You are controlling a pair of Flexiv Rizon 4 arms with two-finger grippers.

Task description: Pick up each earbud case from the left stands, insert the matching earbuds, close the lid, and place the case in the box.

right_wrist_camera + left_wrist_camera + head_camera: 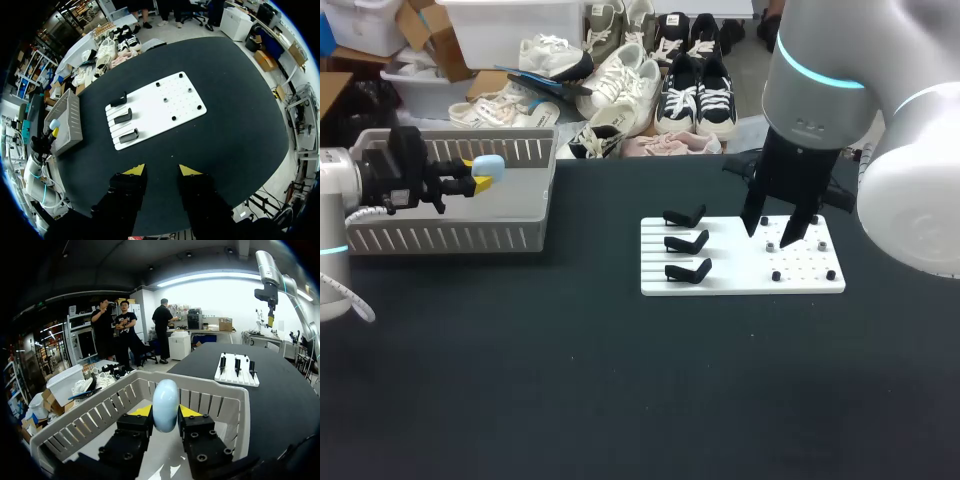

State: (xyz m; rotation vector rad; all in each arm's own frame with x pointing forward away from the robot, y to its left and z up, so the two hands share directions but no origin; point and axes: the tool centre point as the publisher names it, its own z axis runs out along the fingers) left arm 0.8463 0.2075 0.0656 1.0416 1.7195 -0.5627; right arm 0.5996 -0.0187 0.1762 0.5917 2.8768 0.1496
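A pale blue earbud case [165,405] sits closed between the yellow tips of my left gripper [165,412], which is shut on it. It hangs over the inside of the white slotted box [450,240] at the table's left; the case [488,165] shows just above the box rim. Three black stands [685,243] on the left part of the white board [740,282] are bare. My right gripper [775,235] hangs open and empty above the board's pegged right half; in its own view the right gripper [161,170] is high over the board [160,107].
Small dark pegs [800,262] dot the right half of the board. The box's slotted wall [210,400] rises just ahead of my left fingers. Black tabletop spreads wide in front of the board and box.
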